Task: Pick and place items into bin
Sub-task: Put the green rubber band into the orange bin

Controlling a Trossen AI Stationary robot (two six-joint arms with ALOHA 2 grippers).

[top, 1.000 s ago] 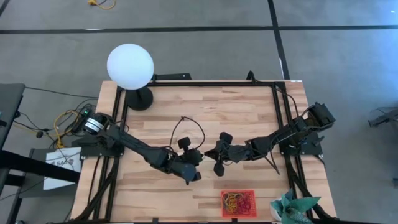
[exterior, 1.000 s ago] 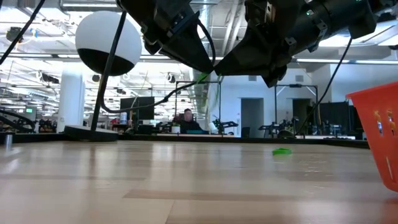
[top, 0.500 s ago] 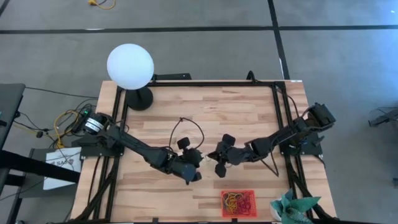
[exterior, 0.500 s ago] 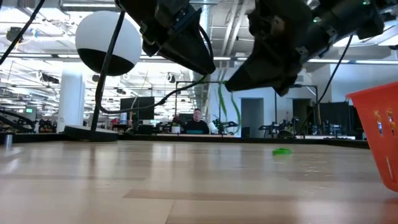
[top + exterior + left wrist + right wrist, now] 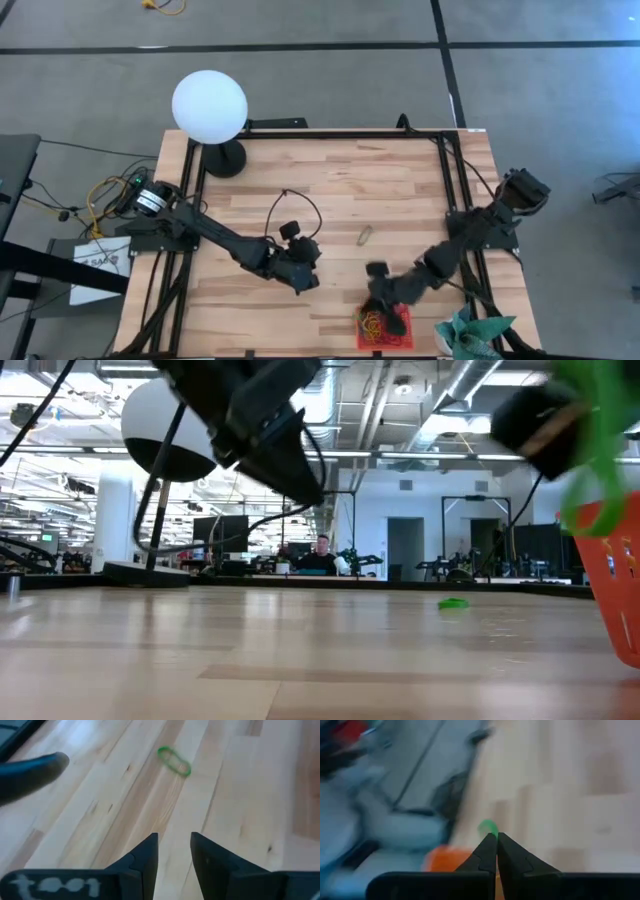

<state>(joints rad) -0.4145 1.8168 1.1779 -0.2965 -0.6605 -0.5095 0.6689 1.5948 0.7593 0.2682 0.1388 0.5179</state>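
The right gripper point(image 5: 378, 297) hung just over the far left corner of the bin point(image 5: 400, 332), its fingers pressed together on a green band point(image 5: 488, 827) that trailed from the tips. The left gripper point(image 5: 173, 851) waited mid-table with a narrow gap between its fingers and nothing in them; a second green band point(image 5: 175, 760) lay on the wood ahead of it. To finish well, I judged the right gripper should be centred over the bin's pile of bands point(image 5: 378, 325) and lowered before letting go, since a light loop can cling or bounce out.
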